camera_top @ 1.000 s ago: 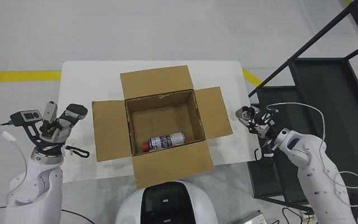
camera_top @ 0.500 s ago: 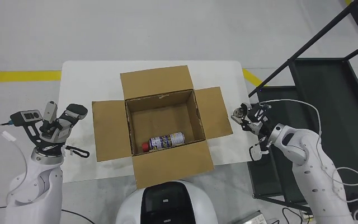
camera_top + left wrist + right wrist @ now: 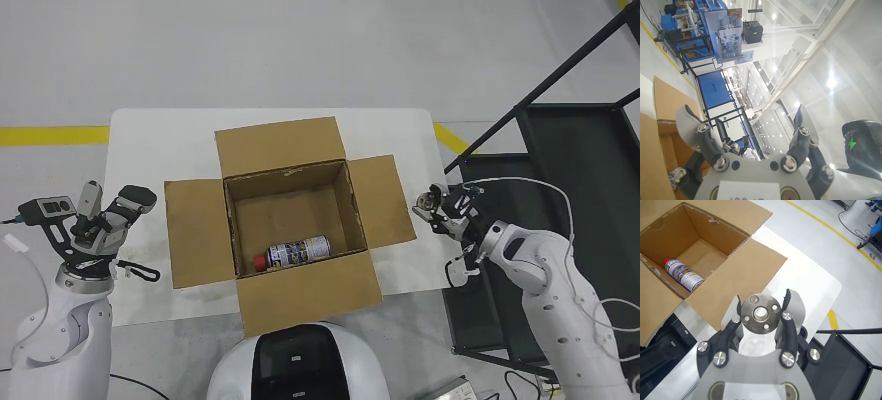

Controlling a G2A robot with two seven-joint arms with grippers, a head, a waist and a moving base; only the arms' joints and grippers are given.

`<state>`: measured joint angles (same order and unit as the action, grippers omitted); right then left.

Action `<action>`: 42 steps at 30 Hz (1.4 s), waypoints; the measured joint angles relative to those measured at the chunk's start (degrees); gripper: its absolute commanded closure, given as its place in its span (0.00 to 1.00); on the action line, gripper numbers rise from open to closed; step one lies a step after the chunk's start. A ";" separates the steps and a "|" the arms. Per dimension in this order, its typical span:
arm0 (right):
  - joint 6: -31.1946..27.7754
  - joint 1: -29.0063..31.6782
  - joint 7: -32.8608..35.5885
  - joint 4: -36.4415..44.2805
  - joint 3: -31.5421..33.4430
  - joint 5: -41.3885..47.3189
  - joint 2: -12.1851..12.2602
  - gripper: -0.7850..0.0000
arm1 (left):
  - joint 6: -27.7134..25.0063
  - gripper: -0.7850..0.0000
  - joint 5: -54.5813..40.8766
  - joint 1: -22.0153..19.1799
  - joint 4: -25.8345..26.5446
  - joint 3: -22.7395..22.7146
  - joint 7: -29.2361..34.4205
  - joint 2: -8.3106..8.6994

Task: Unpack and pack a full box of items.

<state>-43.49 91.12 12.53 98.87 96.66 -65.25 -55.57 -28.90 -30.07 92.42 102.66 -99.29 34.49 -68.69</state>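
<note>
Your right gripper (image 3: 762, 296) is clamping a round steel flange (image 3: 761, 313). It is a flat, dull-grey disc with a centre bore and four small bolt holes, and you are seeing it face-on. The pale, curved fingers (image 3: 795, 302) are pressing on opposite edges of its rim, so the disc is sitting between the fingertips, above the white table (image 3: 810, 279). To the left of those fingers, the corrugated cardboard box (image 3: 683, 228) is standing with its flaps folded out. A cylindrical spray can (image 3: 683, 274) with a red cap is lying on its side on the box floor. The box wall is cutting off the can's base end. Your left gripper (image 3: 742, 109) is holding its fingers spread wide apart, well to the left of the box.
</note>
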 measured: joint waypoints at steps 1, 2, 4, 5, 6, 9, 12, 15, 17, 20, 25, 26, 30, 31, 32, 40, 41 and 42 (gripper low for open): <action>-0.12 -0.33 0.35 0.80 -0.86 -0.34 -0.04 1.00 | 0.00 0.00 0.00 0.00 0.00 0.00 0.00 0.00; -0.50 -1.02 0.89 2.00 -2.26 -0.81 -0.10 1.00 | 0.00 0.00 0.00 0.00 0.00 0.00 0.00 0.00; -1.43 -2.75 1.95 3.72 -5.17 -1.65 -0.23 1.00 | 0.00 0.00 0.00 0.00 0.00 0.00 0.00 0.00; -1.93 -3.69 2.46 4.21 -6.56 -2.23 -0.29 1.00 | 0.00 0.00 0.00 0.00 0.00 0.00 0.00 0.00; -2.22 -4.73 2.90 4.44 -7.95 -2.78 -0.37 1.00 | 0.00 0.00 0.00 0.00 0.00 0.00 0.00 0.00; -2.53 -8.63 4.33 4.21 -12.79 -3.77 -0.78 1.00 | 0.00 0.00 0.00 0.00 0.00 0.00 0.00 0.00; -2.58 -12.62 6.00 4.55 -17.50 -4.12 -1.29 1.00 | 0.00 0.00 0.00 0.00 0.00 0.00 0.00 0.00; -2.05 -15.93 7.81 4.69 -21.72 -4.02 -1.84 1.00 | 0.00 0.00 0.00 0.00 0.00 0.00 0.00 0.00; -1.36 -18.06 9.00 3.99 -24.41 -3.81 -2.26 1.00 | 0.00 0.00 0.00 0.00 0.00 0.00 0.00 0.00; -0.70 -20.90 9.84 2.22 -27.53 -3.51 -2.82 1.00 | 0.00 0.00 0.00 0.00 0.00 0.00 0.00 0.00; -0.93 -21.98 9.77 1.39 -28.44 -3.59 -2.97 1.00 | 0.00 0.00 0.00 0.00 0.00 0.00 0.00 0.00; -0.93 -21.95 9.77 1.41 -28.42 -3.59 -2.96 1.00 | 0.00 0.00 0.00 0.00 0.00 0.00 0.00 0.00; -0.93 -21.95 9.77 1.42 -28.41 -3.59 -2.96 1.00 | 0.00 0.00 0.00 0.00 0.00 0.00 0.00 0.00; -0.93 -21.95 9.77 1.42 -28.41 -3.59 -2.96 1.00 | 0.00 0.00 0.00 0.00 0.00 0.00 0.00 0.00; -0.93 -21.95 9.77 1.42 -28.41 -3.59 -2.96 1.00 | 0.00 0.00 0.00 0.00 0.00 0.00 0.00 0.00; -0.10 -24.60 11.12 1.10 -31.73 -4.82 -3.60 1.00 | 0.00 0.00 0.00 0.00 0.00 0.00 0.00 0.00; -0.16 -26.25 11.81 0.54 -33.38 -5.31 -3.94 1.00 | 0.00 0.00 0.00 0.00 0.00 0.00 0.00 0.00; -0.10 -27.69 12.80 0.01 -34.83 -6.29 -4.22 1.00 | 0.00 0.00 0.00 0.00 0.00 0.00 0.00 0.00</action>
<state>-43.59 63.43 25.33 98.88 61.83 -71.54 -59.80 -28.90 -30.07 92.42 102.66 -99.29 34.49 -68.69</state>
